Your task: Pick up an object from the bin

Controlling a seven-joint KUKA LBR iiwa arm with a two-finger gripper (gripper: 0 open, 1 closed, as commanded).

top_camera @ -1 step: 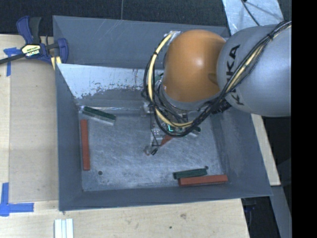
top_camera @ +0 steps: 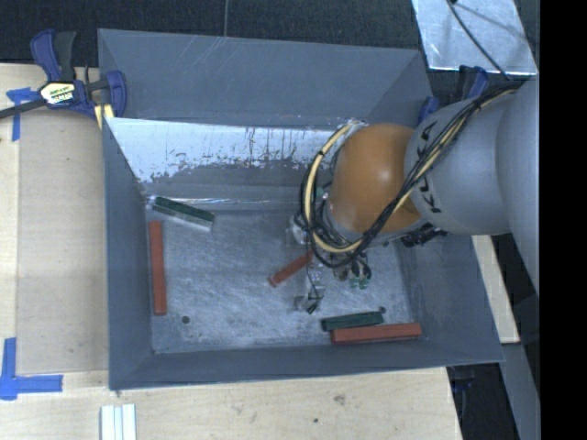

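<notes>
The short orange-red stick (top_camera: 290, 270) lies just beside the jaws, whose state, parted or clenched, cannot be told.

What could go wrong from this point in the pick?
1. The pincer sits low in mid-bin, just beside the small orange-red stick. Coming down off-centre, it might push the stick aside rather than straddle it.
2. The dark green stick and the red stick lie side by side close by. A drift that way could knock them.

One camera above the grey bin (top_camera: 275, 90), looking down somewhat sidelong, fairly near, arm (top_camera: 477, 172) at right
</notes>
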